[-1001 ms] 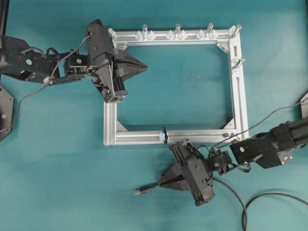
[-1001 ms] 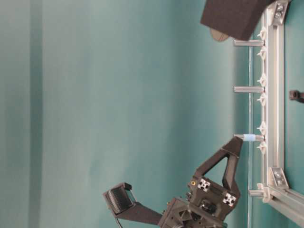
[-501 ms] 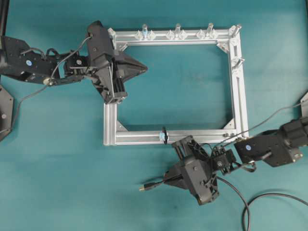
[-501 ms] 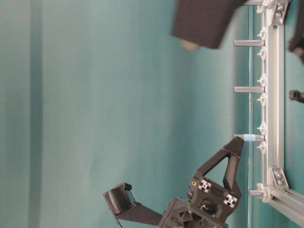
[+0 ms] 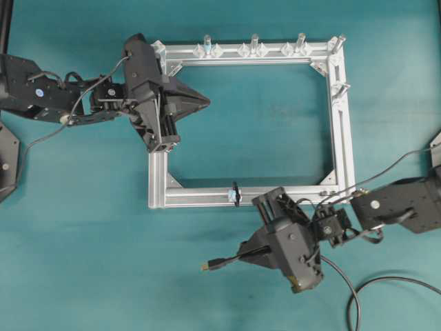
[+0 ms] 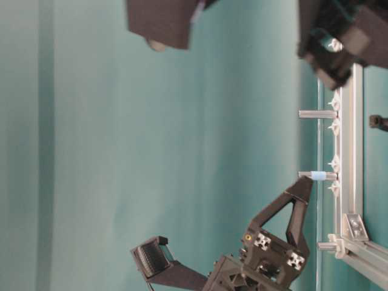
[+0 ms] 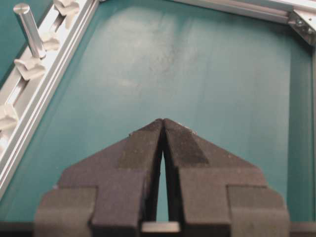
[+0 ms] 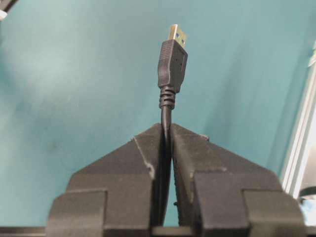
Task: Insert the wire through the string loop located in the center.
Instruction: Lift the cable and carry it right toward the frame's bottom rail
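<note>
A teal desk (image 5: pixel 83 248) carried a rectangular silver aluminium frame (image 5: pixel 342 138), seen from above. Upright silver pegs (image 5: pixel 254 43) stood along its far bar and at its right side. The frame enclosed only bare desk surface; nothing lay inside it.

The string loop (image 5: pixel 236 194), a tiny black tie with a pale tag beside it, sat round the near bar of the frame, roughly at the middle of that bar.

The right hand (image 5: pixel 242 253) was below the near bar, outside the frame, just to the right of the loop and clear of it. Its fingers (image 8: pixel 148 153) were clamped on the wire (image 8: pixel 165 123), pinching the thin black cable just behind the plug. In the right wrist view the plug (image 8: pixel 172 61) stuck straight out beyond the fingertips, in line with the hand, its metallic tip leading. From above, the plug end (image 5: pixel 210 264) ran nearly level with the near bar, tilted slightly, and pointed to the left of the picture, away from the right arm. It lay lower than the loop and was not aimed at it. The rest of the wire trailed off behind the hand to the right.

The left hand (image 5: pixel 205 102) hung over the frame's far left corner, its tips reaching inward over the enclosed desk. Its fingers (image 7: pixel 143 148) were pressed together and gripped nothing.
</note>
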`<action>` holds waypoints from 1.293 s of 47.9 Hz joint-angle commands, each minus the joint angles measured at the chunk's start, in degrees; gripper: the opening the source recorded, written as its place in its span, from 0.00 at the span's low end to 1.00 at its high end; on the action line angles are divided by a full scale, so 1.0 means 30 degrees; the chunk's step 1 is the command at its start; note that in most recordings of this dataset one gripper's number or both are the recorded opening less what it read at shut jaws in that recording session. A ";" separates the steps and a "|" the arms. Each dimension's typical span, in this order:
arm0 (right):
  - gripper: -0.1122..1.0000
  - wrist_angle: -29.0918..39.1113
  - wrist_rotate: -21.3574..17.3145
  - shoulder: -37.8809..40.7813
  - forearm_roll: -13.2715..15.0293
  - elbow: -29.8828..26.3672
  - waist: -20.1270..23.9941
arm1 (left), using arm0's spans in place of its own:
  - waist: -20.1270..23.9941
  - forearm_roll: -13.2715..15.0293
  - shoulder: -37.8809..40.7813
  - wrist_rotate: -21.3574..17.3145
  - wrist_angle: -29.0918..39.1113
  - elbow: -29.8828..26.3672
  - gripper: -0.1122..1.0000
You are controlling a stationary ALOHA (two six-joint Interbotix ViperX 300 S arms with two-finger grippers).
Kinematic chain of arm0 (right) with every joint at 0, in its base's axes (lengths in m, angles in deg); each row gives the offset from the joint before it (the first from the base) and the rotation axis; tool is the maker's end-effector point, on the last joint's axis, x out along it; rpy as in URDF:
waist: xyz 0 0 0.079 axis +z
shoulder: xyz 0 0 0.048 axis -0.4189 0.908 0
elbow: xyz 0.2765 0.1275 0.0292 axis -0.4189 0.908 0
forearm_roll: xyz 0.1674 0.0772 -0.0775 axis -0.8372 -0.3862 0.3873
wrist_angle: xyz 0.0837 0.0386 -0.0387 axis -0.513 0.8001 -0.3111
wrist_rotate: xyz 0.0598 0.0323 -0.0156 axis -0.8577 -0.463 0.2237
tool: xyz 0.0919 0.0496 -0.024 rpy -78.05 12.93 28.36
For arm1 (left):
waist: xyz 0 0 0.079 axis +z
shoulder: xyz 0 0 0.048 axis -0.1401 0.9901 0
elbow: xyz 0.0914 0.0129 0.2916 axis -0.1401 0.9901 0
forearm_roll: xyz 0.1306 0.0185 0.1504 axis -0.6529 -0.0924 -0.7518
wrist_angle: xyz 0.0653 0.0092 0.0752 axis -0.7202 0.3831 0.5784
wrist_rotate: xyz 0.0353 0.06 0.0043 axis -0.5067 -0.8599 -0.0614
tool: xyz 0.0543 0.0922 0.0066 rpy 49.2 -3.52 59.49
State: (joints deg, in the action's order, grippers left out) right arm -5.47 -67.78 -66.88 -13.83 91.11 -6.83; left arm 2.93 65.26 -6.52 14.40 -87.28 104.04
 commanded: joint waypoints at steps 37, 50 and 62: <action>0.16 0.0527 -0.0059 -0.1436 -0.0029 0.1201 0.0000 | -0.0146 -0.0059 -0.0586 0.0117 -0.0059 0.0029 0.10; 0.16 0.0527 -0.0059 -0.2256 -0.0029 0.2461 -0.0469 | -0.0146 -0.0059 -0.0586 0.0117 -0.0059 0.0029 0.10; 0.16 0.0527 -0.0059 -0.4131 -0.0029 0.4131 -0.1553 | -0.0146 -0.0059 -0.0586 0.0117 -0.0059 0.0029 0.10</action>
State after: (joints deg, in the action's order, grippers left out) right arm -3.63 -68.05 -76.46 -13.74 102.80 -10.53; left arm 2.67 65.17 -6.96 14.40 -87.36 104.57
